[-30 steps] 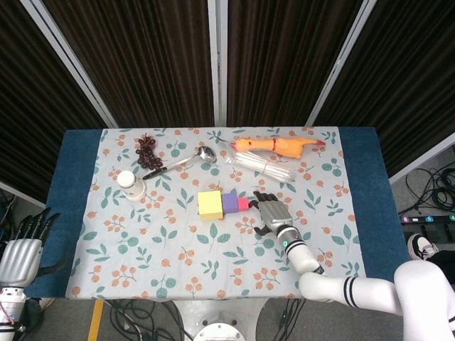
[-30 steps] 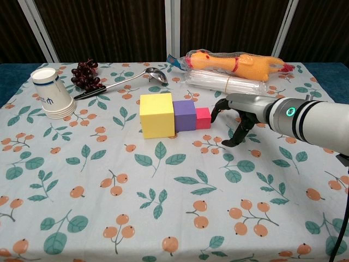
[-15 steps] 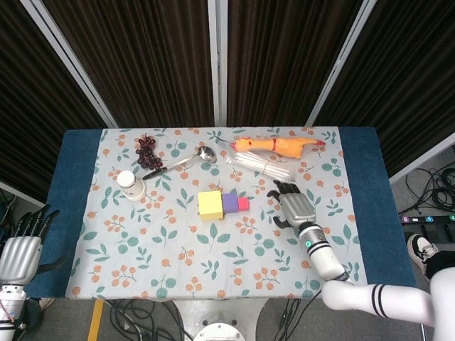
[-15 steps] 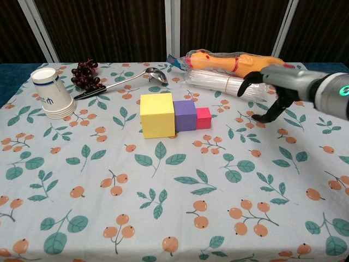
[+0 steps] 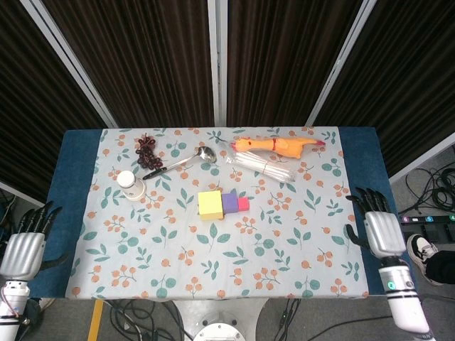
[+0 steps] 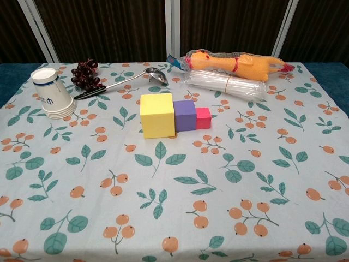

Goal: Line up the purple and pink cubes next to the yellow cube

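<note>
Floral tablecloth [image 6: 163,229] at frame centre is occupied by the touching yellow cube [image 6: 157,114], purple cube [image 6: 184,115] and pink cube [image 6: 203,118], while the left hand [image 5: 23,245] and right hand [image 5: 382,229] are held empty, fingers spread, at the lower corners.

light: bright, even overhead | shadows: soft, short | focus: sharp

A blue table [image 5: 77,153] carries a leaf-and-berry print cloth [image 6: 174,207]. At its centre a yellow cube [image 6: 157,114], purple cube [image 6: 185,115] and pink cube [image 6: 203,117] touch in a row. At 12 o'clock lies a ladle [image 6: 121,83]; at 10 o'clock, grapes [image 6: 86,75] and stacked paper cups [image 6: 51,94]; at 1 o'clock, a rubber chicken [image 6: 234,63] and bundled straws [image 6: 224,84].
</note>
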